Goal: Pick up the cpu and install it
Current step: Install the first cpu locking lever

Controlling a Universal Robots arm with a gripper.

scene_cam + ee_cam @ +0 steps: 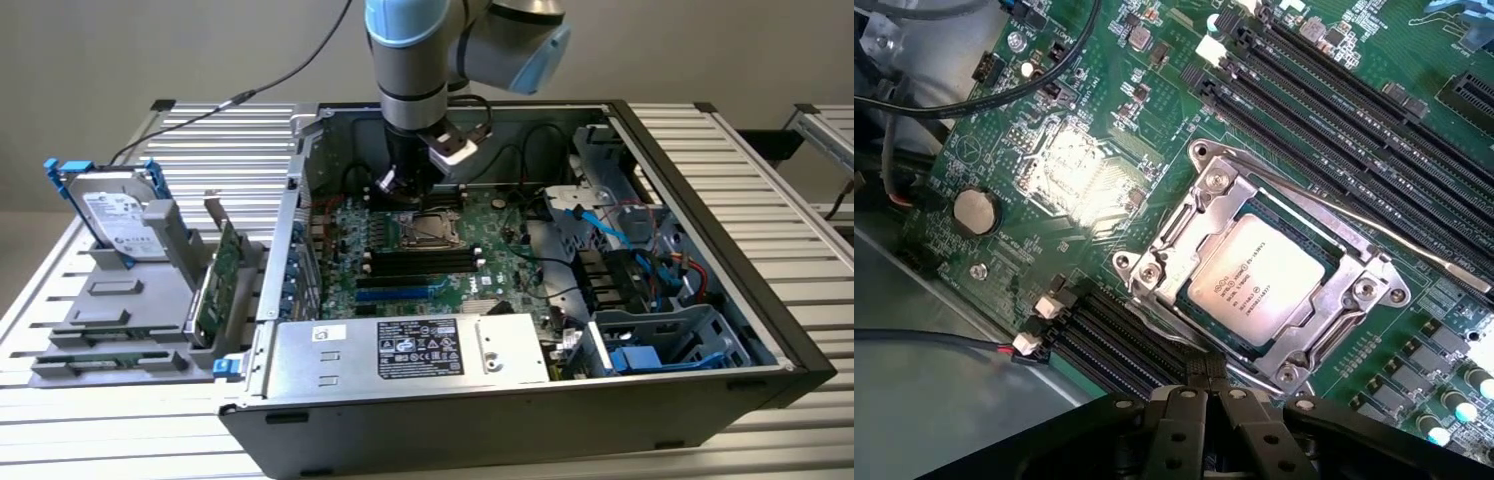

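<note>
While the black two-fingered gripper [400,186] [1206,392] hangs on the grey and pale-blue robot arm [414,50] inside the open dark-grey metal computer case [694,250], its fingers are pressed together tip to tip with nothing between them. Just beneath and ahead of those tips, apart from them, the small flat square cpu with a dull silver top [1256,285] lies level in the silver metal socket frame [1184,225] [430,228], which surrounds it on the green motherboard [1084,170]. Long black memory slots [1354,110] run along the side of the socket farther from the gripper, and more sit close under the fingers. Well away from the gripper, outside the case towards the exterior view's left, a silver hard drive with a white label and blue bracket [114,215] stands upright in a grey plastic rack [120,290].
</note>
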